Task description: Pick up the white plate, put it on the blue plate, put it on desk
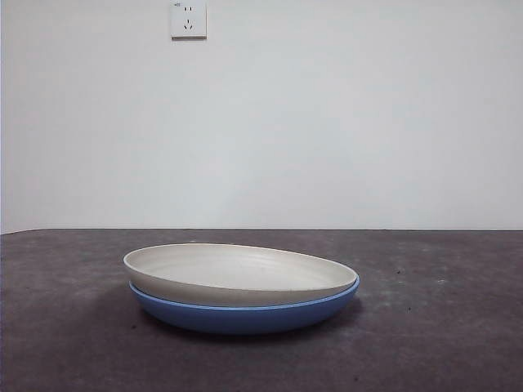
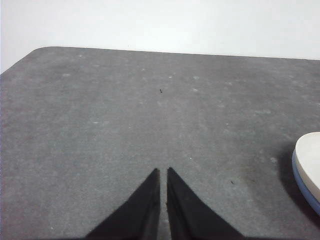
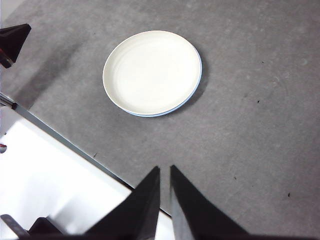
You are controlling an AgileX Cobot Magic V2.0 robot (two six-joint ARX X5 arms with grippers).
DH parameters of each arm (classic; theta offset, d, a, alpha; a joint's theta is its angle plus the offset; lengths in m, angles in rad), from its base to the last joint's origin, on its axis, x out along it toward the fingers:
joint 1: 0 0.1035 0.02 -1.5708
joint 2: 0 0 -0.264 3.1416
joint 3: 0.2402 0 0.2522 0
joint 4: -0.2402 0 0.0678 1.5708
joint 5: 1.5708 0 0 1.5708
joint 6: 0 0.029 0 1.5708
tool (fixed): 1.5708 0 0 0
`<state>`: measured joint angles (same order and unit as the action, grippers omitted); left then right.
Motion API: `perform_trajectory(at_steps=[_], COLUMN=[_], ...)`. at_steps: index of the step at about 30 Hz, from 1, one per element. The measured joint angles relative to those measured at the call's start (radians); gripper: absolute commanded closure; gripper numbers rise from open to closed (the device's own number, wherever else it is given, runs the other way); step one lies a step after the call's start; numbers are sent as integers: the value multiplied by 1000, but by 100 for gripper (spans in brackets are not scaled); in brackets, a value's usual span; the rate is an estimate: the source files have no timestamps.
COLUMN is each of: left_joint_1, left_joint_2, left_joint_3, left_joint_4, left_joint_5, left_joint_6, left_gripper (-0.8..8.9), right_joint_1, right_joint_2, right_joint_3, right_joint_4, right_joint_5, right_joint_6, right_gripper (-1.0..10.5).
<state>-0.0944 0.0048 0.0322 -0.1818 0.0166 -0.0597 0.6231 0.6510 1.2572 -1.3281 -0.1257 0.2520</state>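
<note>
White plate nested, slightly tilted, in blue plate on desk; left gripper and right gripper apart, jaws closed, empty.

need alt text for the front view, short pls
A white plate sits nested, slightly tilted, inside a blue plate on a dark grey desk. Behind is a plain white wall with a power socket near the top; no arm is visible.

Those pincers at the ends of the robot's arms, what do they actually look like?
Each is a pair of plain matte black blades, broad at the base and tapering to a point. The left pincer and the right pincer look alike, with only a thin slit between the blades. No cables, markings or arm parts show.
</note>
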Motion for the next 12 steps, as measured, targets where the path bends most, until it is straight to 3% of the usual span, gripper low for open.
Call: perform_trajectory(at_steps=[12], left_joint_1=[0], left_joint_2=[0], left_joint_3=[0], left_joint_4=[0], left_joint_5=[0], left_joint_6=[10], left_gripper=[789], right_joint_1=[0], right_joint_2=[0], right_joint_3=[0], right_joint_4=[0], right_joint_5=[0], right_joint_6=[0], right_gripper=[916])
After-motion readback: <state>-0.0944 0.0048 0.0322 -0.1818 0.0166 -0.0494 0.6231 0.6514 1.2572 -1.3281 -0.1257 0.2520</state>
